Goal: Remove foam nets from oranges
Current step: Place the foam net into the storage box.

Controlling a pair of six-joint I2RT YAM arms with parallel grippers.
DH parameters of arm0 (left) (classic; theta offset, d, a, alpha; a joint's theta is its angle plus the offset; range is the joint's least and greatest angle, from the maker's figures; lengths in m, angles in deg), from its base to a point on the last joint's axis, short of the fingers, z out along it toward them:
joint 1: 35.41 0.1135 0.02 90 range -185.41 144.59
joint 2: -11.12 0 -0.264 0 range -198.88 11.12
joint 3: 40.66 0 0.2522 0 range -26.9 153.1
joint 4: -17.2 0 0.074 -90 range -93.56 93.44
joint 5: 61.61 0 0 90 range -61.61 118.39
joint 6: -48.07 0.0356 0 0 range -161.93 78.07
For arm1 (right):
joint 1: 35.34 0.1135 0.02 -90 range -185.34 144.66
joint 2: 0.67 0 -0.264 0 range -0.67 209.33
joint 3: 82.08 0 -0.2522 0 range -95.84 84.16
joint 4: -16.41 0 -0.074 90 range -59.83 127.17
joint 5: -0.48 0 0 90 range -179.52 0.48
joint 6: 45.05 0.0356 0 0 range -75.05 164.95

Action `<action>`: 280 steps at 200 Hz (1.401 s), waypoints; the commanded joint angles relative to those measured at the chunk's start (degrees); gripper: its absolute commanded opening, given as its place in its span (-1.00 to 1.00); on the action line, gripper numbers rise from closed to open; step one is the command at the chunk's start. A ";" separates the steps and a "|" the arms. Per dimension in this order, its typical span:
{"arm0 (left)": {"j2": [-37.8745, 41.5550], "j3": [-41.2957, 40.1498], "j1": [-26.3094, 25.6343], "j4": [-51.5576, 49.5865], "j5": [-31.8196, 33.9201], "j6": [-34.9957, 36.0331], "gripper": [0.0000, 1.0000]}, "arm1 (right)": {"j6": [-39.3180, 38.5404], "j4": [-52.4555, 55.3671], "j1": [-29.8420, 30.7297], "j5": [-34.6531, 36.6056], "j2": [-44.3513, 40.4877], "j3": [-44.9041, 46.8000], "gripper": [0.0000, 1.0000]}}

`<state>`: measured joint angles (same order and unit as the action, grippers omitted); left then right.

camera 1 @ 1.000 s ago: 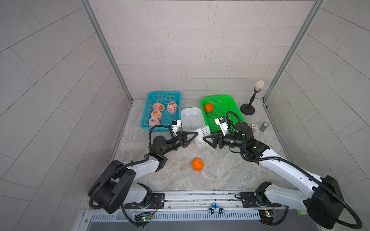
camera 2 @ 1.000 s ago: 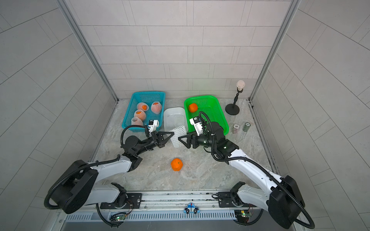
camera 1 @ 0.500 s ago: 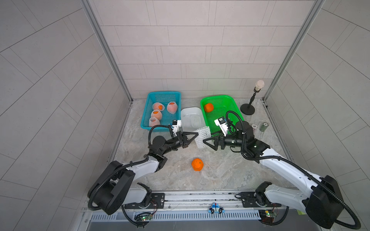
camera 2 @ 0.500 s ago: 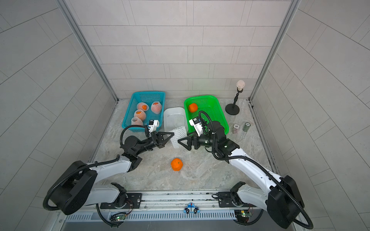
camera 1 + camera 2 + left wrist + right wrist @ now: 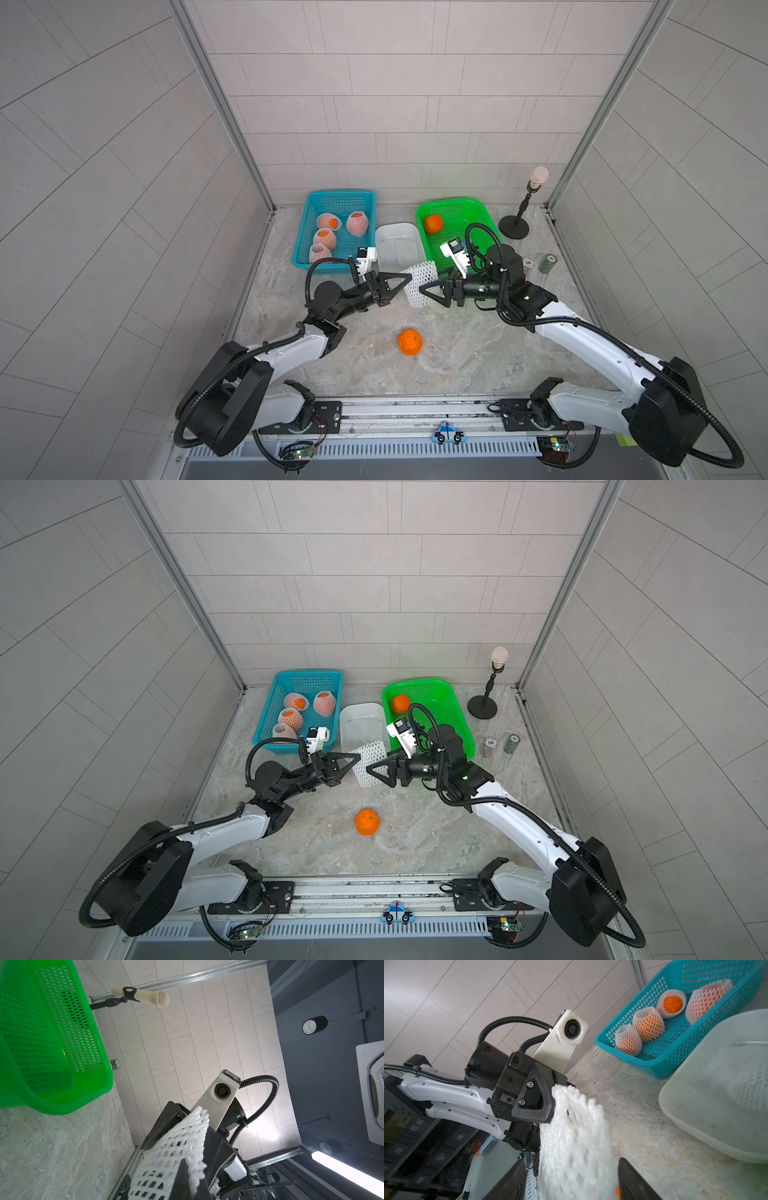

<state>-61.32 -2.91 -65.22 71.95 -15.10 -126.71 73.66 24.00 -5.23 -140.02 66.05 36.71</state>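
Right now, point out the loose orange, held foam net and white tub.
loose orange (image 5: pixel 409 342): a top view, centre.
held foam net (image 5: pixel 422 272): a top view, upper mesh.
white tub (image 5: pixel 388 235): a top view, far wall.

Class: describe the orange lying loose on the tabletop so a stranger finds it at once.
On the marbled tabletop, look between the baskets and the front rail. The loose orange lies there alone, unwrapped; the other bare orange sits in the green basket, the rest wear white nets in the blue basket.

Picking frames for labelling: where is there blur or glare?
Right wrist view: the foam net near the lens is blurred, the blue basket sharp. Left wrist view: glare patch on the tiled wall, strip light blown out. Both top views: evenly lit, sharp.
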 commanded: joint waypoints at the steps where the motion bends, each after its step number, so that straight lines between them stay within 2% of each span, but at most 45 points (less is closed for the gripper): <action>1: 1.64 1.67 -0.36 -0.50 -1.21 0.24 -1.00 | -1.19 -0.60 -0.14 -0.32 -2.41 0.77 0.26; 83: 6.58 0.80 -0.35 -10.76 -0.40 6.50 -1.00 | -0.66 2.04 -0.15 2.78 -5.37 2.73 -0.25; 117: 8.06 0.89 -0.34 -15.97 1.02 11.25 -0.94 | -0.57 6.61 -0.14 4.33 -5.68 1.55 -0.66; 132: 8.50 0.82 -0.39 -17.80 1.93 12.96 -0.78 | -1.22 10.04 -0.15 5.61 -5.38 0.27 -0.72; 154: 10.04 1.10 -0.26 -22.21 2.72 16.08 -0.20 | -2.29 15.25 -0.18 8.03 -4.42 -1.58 -0.78; 162: 11.27 1.38 -0.28 -25.60 3.23 17.77 -0.07 | -2.20 16.35 -0.16 9.07 -4.15 -1.81 -0.78; 193: 18.80 4.53 -0.15 -47.22 8.47 28.45 0.48 | -1.66 18.98 -0.17 13.43 -3.74 -1.90 -0.79; 217: 24.14 8.71 0.09 -65.56 16.63 37.19 0.83 | -1.26 22.94 -0.21 17.64 -3.00 -3.98 -0.79; 252: 24.43 14.14 0.27 -80.68 25.94 43.68 0.93 | 2.39 26.83 0.12 26.79 -0.04 -8.62 -0.86; 280: 21.37 16.39 0.44 -84.96 30.63 46.02 0.96 | 5.06 28.61 1.03 30.82 5.17 -13.62 -0.87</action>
<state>-38.11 11.54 -65.15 -2.80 8.11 -85.97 75.60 49.59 -5.01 -115.56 67.69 26.92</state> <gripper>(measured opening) 0.974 0.075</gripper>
